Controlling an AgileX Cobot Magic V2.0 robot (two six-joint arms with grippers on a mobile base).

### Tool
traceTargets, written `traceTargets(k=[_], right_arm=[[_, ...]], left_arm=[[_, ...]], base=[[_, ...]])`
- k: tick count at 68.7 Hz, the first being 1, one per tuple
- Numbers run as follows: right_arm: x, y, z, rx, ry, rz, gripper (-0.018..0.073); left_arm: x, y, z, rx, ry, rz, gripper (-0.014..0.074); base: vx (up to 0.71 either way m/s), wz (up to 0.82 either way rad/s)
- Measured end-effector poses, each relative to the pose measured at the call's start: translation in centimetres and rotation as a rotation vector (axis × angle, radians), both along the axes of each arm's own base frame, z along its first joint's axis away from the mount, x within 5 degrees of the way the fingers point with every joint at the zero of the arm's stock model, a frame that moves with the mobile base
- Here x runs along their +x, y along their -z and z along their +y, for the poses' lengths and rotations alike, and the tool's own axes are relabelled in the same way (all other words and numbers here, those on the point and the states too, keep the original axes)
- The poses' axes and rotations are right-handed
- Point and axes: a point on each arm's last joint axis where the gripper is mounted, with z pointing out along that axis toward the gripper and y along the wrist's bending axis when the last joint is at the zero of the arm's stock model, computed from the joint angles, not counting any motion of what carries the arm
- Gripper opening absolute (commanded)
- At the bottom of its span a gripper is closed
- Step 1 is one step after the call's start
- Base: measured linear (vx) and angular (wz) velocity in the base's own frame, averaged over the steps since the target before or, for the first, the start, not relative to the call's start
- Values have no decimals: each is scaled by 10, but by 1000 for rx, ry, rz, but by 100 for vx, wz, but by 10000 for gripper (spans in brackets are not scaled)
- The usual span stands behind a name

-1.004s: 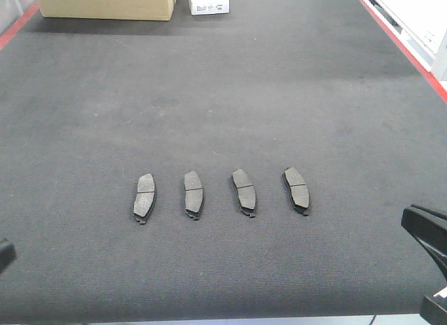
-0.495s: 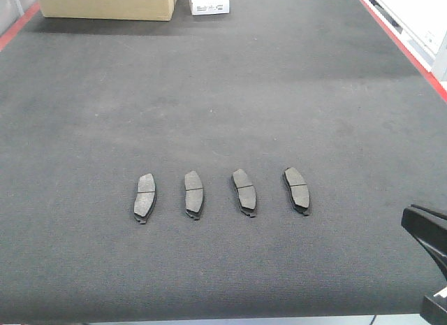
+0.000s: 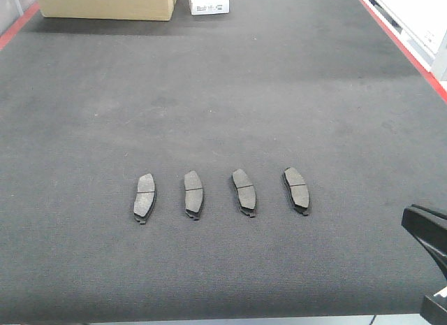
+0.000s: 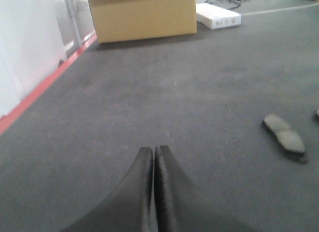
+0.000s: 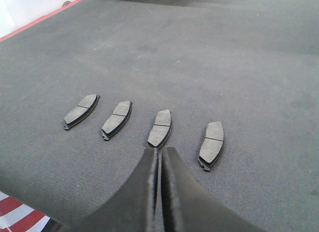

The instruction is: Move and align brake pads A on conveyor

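Several dark grey brake pads A lie in a left-to-right row on the charcoal conveyor (image 3: 230,94), each pointing roughly away from me: the leftmost pad (image 3: 144,197), then two more (image 3: 193,193) (image 3: 244,192), and the rightmost pad (image 3: 296,189). My right gripper (image 5: 159,150) is shut and empty, hovering high above the belt, right of the row. Its black body (image 3: 427,230) shows at the front view's right edge. My left gripper (image 4: 153,149) is shut with nothing in it, well left of the row. The nearest pad (image 4: 284,137) lies off to its right.
A cardboard box (image 3: 105,3) and a small white box (image 3: 207,1) stand at the belt's far end. Red edges run down the right side (image 3: 401,42) and the left side (image 4: 45,85). The belt's near edge (image 3: 209,319) is close behind the grippers.
The dark tip of my left gripper at the front view's lower left edge has withdrawn out of that view. The pads and the right arm have not moved.
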Motion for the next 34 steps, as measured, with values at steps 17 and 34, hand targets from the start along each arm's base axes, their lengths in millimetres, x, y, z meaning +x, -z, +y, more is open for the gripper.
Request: traceTargets(k=[17,34], right_arm=[[0,0,0,0,0,-1,-8],[0,0,0,0,0,-1,-8]], left_arm=[[2,2,0,1,3,-50,-6],[2,2,0,1,3,-52,-6]], base=[[0,0],[0,0]])
